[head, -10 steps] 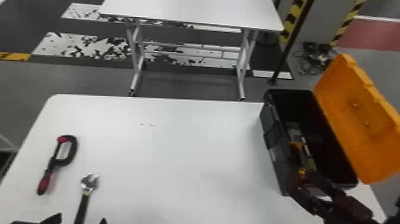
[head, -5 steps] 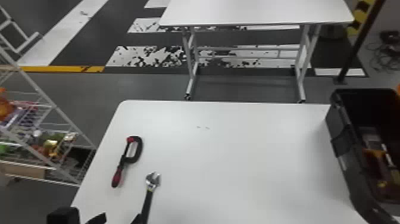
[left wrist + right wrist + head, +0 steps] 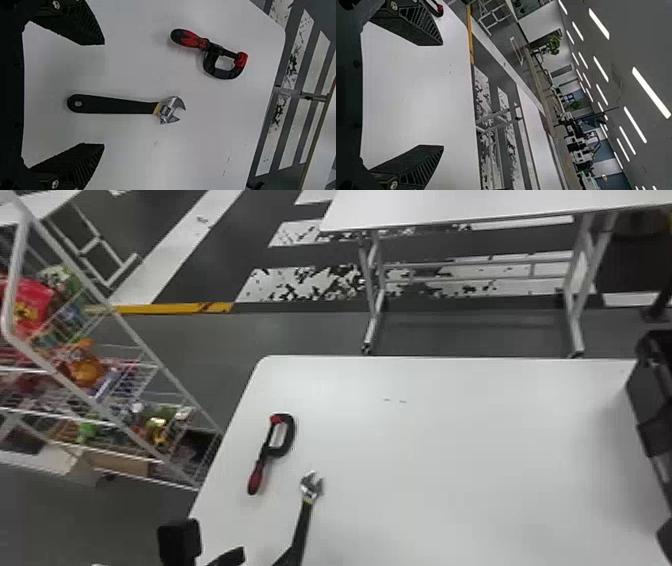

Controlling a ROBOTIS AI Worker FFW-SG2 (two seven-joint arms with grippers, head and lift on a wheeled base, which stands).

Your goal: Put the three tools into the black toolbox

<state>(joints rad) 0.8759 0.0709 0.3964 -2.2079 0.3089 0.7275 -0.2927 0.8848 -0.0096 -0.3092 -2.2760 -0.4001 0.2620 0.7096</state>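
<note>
From where I'm standing, the left wrist view tells the most: the left gripper has its two fingers spread wide with nothing held, and the wrench lies on the white table with its handle running in between them, almost in line with the way they point. The butt of the handle is at the palm's side, the metal head lies out past the fingertips, so I'd say closing them would pinch straight across the narrow grip with little or no turning. The red-and-black clamp is farther out and off to one side. In the right wrist view, the right gripper also has its fingers well apart, empty, and over bare tabletop; to my eye it is the wrong hand for the wrench. In the head view, the wrench slants up from the bottom edge, left of centre, head uppermost, the left arm's black parts right by it at the lower left; the clamp sits just up and left of that head. The black toolbox is cut off at the right edge, well apart, so once lifted the wrench probably has the whole table's width to cross.
</note>
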